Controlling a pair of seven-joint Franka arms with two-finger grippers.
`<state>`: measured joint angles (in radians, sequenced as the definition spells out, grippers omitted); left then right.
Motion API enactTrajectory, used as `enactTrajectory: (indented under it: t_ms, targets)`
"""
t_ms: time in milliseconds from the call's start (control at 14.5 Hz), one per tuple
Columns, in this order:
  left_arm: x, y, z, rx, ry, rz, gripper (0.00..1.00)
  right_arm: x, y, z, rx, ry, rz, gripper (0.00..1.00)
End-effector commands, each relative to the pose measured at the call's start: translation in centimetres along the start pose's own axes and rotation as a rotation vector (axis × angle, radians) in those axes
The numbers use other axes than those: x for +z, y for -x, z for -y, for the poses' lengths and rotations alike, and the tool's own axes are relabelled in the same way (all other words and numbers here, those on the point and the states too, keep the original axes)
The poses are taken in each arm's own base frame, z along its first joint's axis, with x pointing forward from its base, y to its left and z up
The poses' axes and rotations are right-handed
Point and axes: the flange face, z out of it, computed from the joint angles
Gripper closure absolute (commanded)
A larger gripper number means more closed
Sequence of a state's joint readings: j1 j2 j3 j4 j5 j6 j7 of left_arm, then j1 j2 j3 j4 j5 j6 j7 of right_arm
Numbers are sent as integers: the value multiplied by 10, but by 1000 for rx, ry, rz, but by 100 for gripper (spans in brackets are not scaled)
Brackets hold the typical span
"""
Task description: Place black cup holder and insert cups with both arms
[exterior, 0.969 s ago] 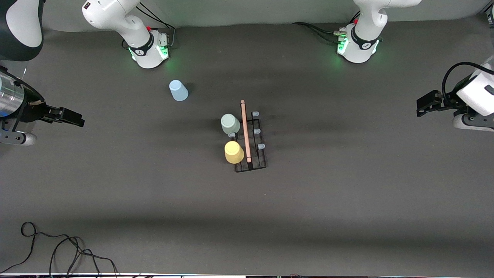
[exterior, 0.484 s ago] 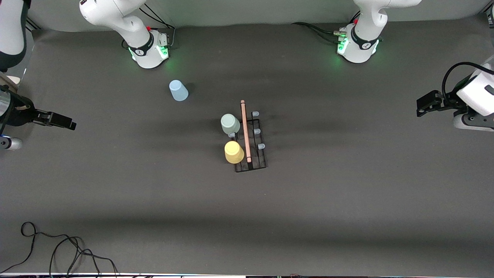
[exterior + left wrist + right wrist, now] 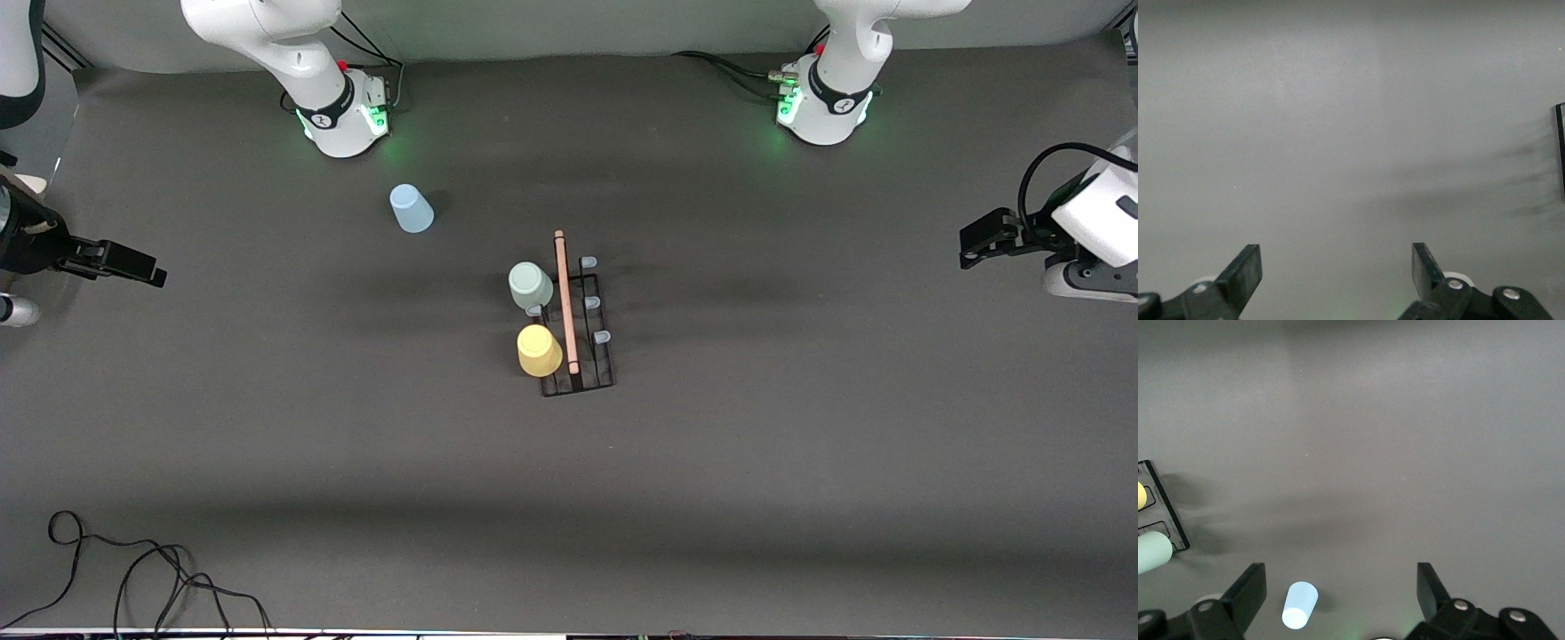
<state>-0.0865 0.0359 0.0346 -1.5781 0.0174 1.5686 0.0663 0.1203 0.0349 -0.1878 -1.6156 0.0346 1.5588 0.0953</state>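
The black cup holder (image 3: 591, 360) stands at the middle of the table, its light-wood rod (image 3: 564, 298) running along the top. A grey-green cup (image 3: 530, 285) and a yellow cup (image 3: 539, 350) sit on its pegs on the side toward the right arm's end. A pale blue cup (image 3: 411, 209) stands apart on the table, nearer the right arm's base. In the right wrist view this blue cup (image 3: 1300, 605) shows between the fingers but well below them. My right gripper (image 3: 149, 272) hangs open and empty over its end of the table. My left gripper (image 3: 971, 252) waits open and empty over the other end.
A black cable (image 3: 133, 569) lies coiled at the table's near corner on the right arm's end. The right arm's base (image 3: 342, 120) and the left arm's base (image 3: 822, 111) stand along the edge farthest from the front camera. Four pegs (image 3: 589, 302) on the holder are bare.
My right gripper has drawn back toward its end of the table, away from the cups. The left arm, the holder and the cups have not moved.
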Motion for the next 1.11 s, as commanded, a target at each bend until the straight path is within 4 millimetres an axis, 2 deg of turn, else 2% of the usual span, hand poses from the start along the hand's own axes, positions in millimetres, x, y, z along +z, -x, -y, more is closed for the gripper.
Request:
enactTrajectory:
  t_ms: [0,623,1038]
  targets:
    - [-3,0,-2,6,-17,-9,0,7,16,-3,-50,45,-44,0]
    - [-3,0,-2,6,-17,-9,0,5,15,3,-84,61,-57,0]
    - [-3,0,-2,6,-17,-9,0,-1,14,-9,-64,59,-66,0]
